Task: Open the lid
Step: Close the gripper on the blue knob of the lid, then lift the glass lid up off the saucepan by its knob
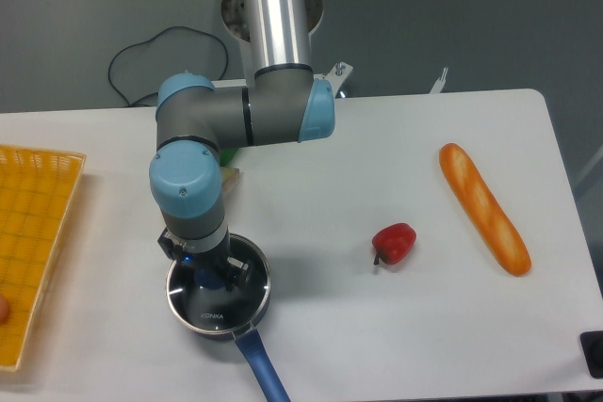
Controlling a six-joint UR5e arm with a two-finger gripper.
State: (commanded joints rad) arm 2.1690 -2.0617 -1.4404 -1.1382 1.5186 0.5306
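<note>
Lid (pixel 219 300) seated flat on the dark saucepan (pixel 247 319) near the front edge of the white table (pixel 396 336), left of centre; glass clear, thin metal rim all round, white "KONKA" lettering readable on the near part. Blue saucepan handle (pixel 265 371) running from the pan's near right side down toward the bottom edge of the frame. Gripper (pixel 213 277) lowered straight onto the middle of the lid, right where the knob would sit; knob itself hidden under the tool. Dark fingers (pixel 232 277) seen close in at the lid centre, but whether clamped on the knob or parted around it cannot be told from this view. Arm (pixel 193 181) bent above the pan, blue-capped joints stacked over the gripper, silver upper tube rising out of the top of the frame. Yellow mesh basket (pixel 33 233) at the far left edge of the table, well apart from the pan, partly cut off by the frame. Red pepper (pixel 394 244) lying right of the pan, near the table's middle. Long bread loaf (pixel 484 208) farther right, laid diagonally, apart from the pepper. Black cable (pixel 141 54) looped behind the table against the grey background.
</note>
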